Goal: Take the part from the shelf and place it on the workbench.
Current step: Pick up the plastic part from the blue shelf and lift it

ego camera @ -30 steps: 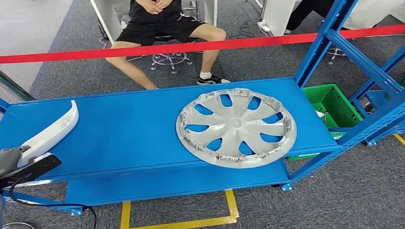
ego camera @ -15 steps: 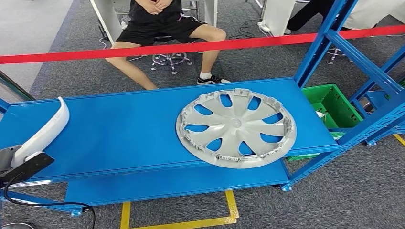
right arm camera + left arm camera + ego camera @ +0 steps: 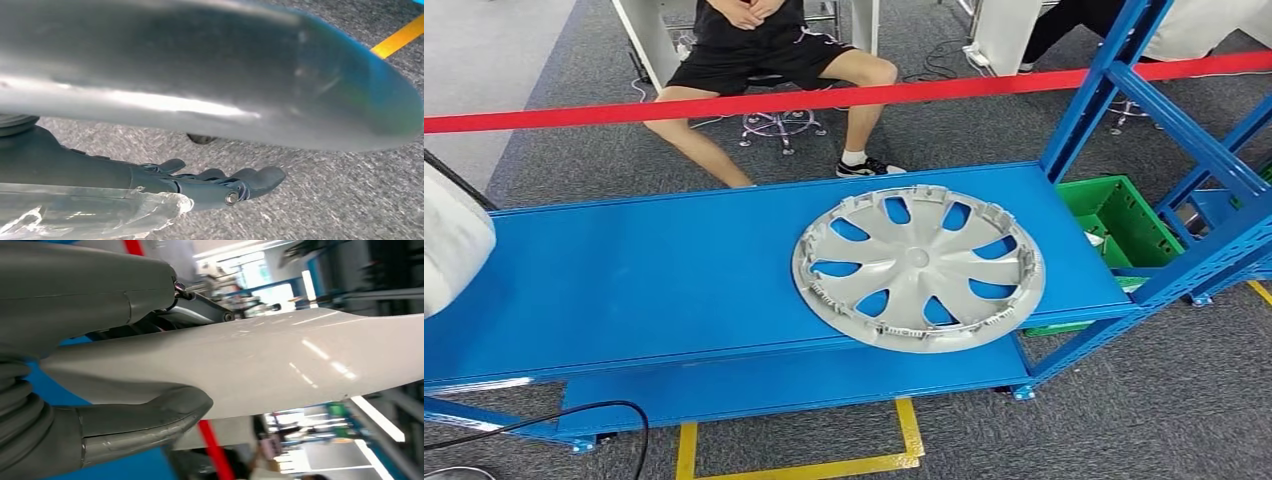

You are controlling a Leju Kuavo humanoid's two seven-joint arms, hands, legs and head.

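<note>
Up at the far left edge of the blue shelf (image 3: 674, 270), the left hand (image 3: 100, 425) clamps the long white part (image 3: 280, 365), while the right hand (image 3: 220, 185) hangs over grey carpet, fingers extended, holding nothing, and a hubcap (image 3: 919, 265) lies right

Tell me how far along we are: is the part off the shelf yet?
Done: the left hand grips the white curved part, and the head view shows it raised at the shelf's left end, apparently off the blue shelf. In hand: carrying it. Left: reaching the workbench and setting it down. The right hand hangs over the carpet holding nothing; the wheel cover lies on the shelf.
</note>
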